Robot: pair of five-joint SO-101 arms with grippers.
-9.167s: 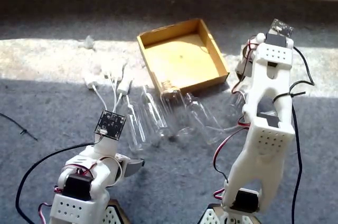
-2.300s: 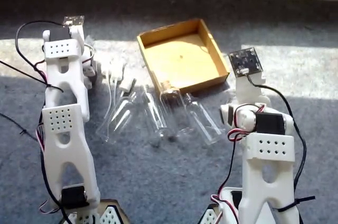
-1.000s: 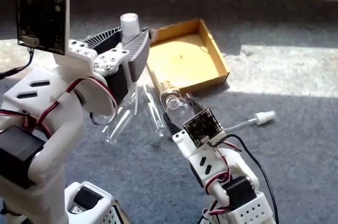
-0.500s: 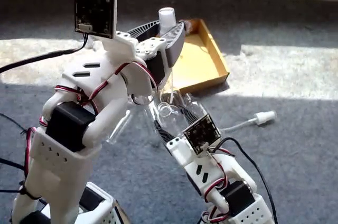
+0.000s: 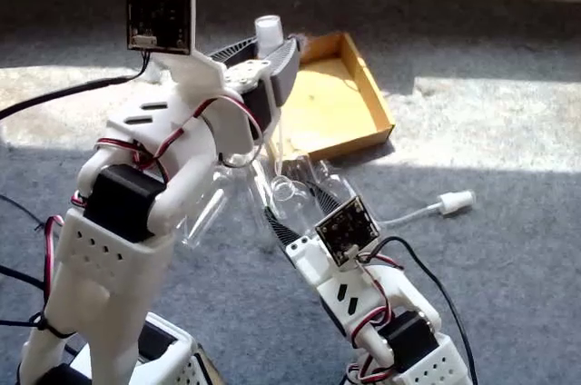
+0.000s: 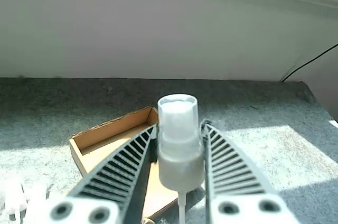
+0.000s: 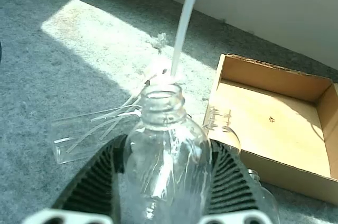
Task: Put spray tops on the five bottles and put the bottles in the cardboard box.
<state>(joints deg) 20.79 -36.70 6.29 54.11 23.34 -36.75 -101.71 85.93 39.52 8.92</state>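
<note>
My left gripper (image 5: 263,54) is raised above the carpet, shut on a white spray top (image 5: 268,29) whose thin tube (image 7: 185,28) hangs straight down. In the left wrist view the spray top (image 6: 178,139) stands upright between the ribbed fingers (image 6: 127,166). Below it, my right gripper (image 5: 304,208) is shut on a clear bottle (image 5: 290,191), held upright with its mouth open. In the right wrist view the tube's lower end meets the mouth of the bottle (image 7: 163,145). The cardboard box (image 5: 374,99) lies open just beyond both grippers.
Other clear bottles (image 5: 207,208) lie on the grey carpet beside the held one; one bottle (image 7: 95,129) lies with loose tubes across it, another (image 7: 222,131) lies near the box wall (image 7: 264,78). A loose spray top (image 5: 451,202) lies to the right.
The left arm swung right from the spray-top pile, carrying the spray top over the bottle, then eased back slightly. The right gripper has lifted the bottle upright and held it there.
</note>
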